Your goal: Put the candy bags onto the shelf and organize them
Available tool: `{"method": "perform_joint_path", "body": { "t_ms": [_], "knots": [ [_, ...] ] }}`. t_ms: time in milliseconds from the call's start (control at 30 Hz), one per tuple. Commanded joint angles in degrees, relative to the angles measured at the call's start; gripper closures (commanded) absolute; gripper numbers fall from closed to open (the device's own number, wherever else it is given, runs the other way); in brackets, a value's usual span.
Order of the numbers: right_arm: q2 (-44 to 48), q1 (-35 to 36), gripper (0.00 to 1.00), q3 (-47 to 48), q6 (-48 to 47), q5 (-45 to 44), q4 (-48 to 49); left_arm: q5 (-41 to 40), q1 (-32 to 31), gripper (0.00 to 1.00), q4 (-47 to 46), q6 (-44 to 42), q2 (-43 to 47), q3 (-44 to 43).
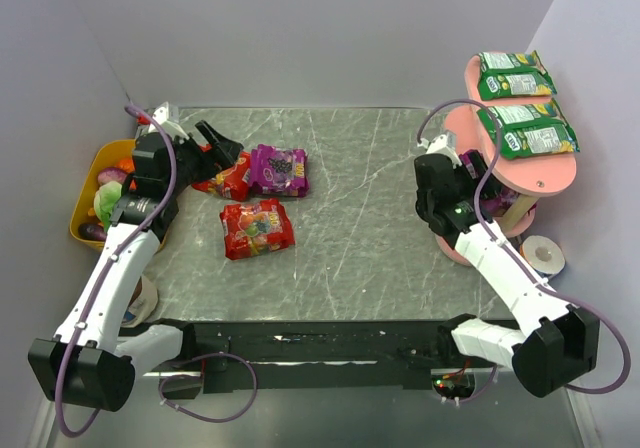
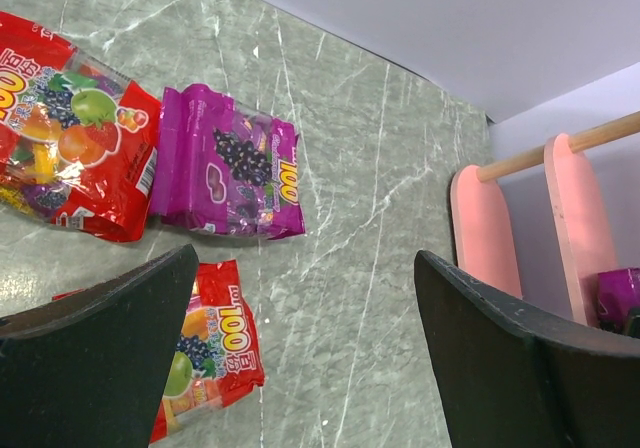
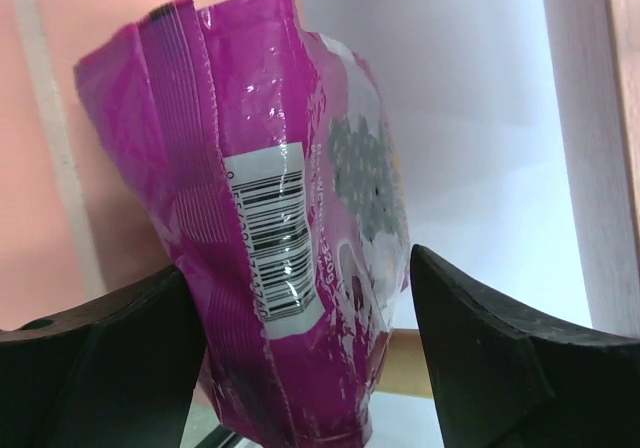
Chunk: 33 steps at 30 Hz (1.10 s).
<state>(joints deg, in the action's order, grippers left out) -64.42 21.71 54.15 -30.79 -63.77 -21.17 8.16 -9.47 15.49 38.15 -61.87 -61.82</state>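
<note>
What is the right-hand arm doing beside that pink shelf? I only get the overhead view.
Observer: Its wrist camera shows a purple candy bag between the right gripper's spread fingers, with the shelf behind it.
Operator: Is the other arm carrying anything?
Observer: No. The left gripper is wide open and empty, beside a red bag.
Operator: Any detail on that purple bag?
Observer: A barcode runs down its back.

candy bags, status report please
left gripper open, empty. right gripper around purple bag at shelf, grip unclear. two green bags shelved, three bags on table.
</note>
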Motion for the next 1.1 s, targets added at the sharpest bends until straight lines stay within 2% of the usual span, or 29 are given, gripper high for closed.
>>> {"method": "perform_joint_path", "body": {
  "t_ms": [0,133,267,467,600,767,1067],
  "knots": [
    [-0.1,-0.2,0.16,6.8,12.9,2.1,-10.8,-1.0,-0.3,0.04,-2.0,-1.1,0.7,-1.9],
    [-0.7,0.5,0.13,10.6,18.7,6.6,-17.7,-1.1,-0.3,0.04,-2.3,-1.0,0.5,-1.9],
    [-1.1,0.9,0.11,11.6,22.4,9.0,-20.6,-1.0,-0.3,0.04,-2.5,-0.9,0.3,-1.9],
    [-1.3,2.5,0.12,13.8,25.5,9.3,-23.1,-1.1,-0.3,0.04,-2.5,-1.0,-0.1,-2.0],
    [-0.7,6.5,0.12,13.8,24.8,6.1,-21.0,-1.1,-0.3,0.04,-2.6,-1.0,-0.4,-2.1],
    [-1.1,8.7,0.18,15.5,26.1,5.2,-20.9,-1.4,-0.3,0.04,-2.5,-1.1,-0.8,-2.2],
    [-3.7,6.5,0.34,13.5,23.0,2.7,-15.4,-1.2,-0.3,0.04,-2.4,-1.1,-1.2,-2.3]
  ]
}}
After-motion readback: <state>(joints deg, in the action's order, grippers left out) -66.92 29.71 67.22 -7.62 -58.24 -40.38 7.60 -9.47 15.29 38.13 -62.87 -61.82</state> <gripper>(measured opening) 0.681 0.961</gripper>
